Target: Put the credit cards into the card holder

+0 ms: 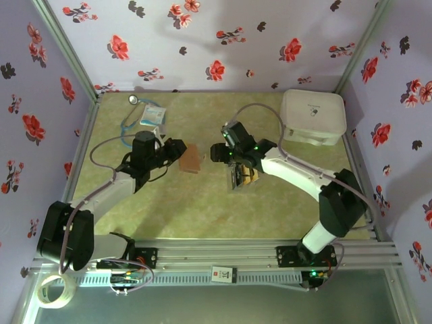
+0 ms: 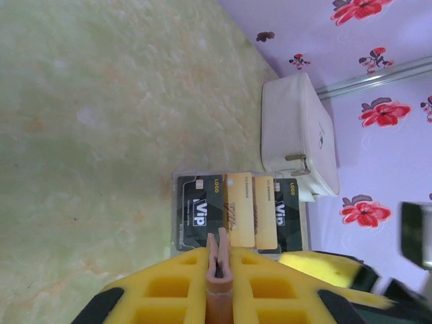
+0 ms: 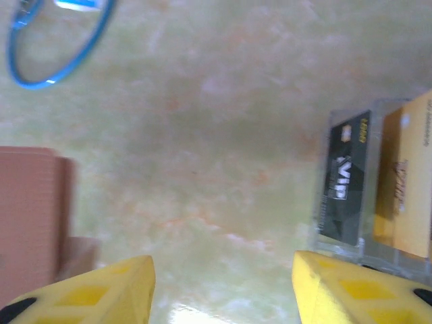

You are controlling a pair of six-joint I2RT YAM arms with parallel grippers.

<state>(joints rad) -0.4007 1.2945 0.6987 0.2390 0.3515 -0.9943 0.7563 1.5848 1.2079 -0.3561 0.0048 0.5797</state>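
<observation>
Four credit cards [image 2: 233,210] sit side by side in a shallow clear tray [image 2: 177,223]: black, yellow, yellow, black, and the black ones say VIP. None of them is in the card holder [image 1: 193,160] yet. The tray is just to the right of the card holder and a bit closer to your arm bases, with bare table between the two.

Your left gripper [image 2: 217,270] has the card holder pinched by its left edge. In the left wrist view you can see a thin brown edge squeezed tight between the yellow pads [image 2: 169,290]. From above the holder looks tilted, but I can't tell if its free edge touches the table.

Your right gripper [image 3: 223,287] hangs over the table between the card holder and the tray, jaws spread, nothing between them.

Farther out, a big white rounded case [image 1: 312,116] is well to the right of the card holder, near the back wall. A blue stethoscope [image 1: 133,111] and a small packet [image 1: 152,115] lie behind the holder on its left. A tape roll [image 1: 54,290] is way off at the front left corner.
</observation>
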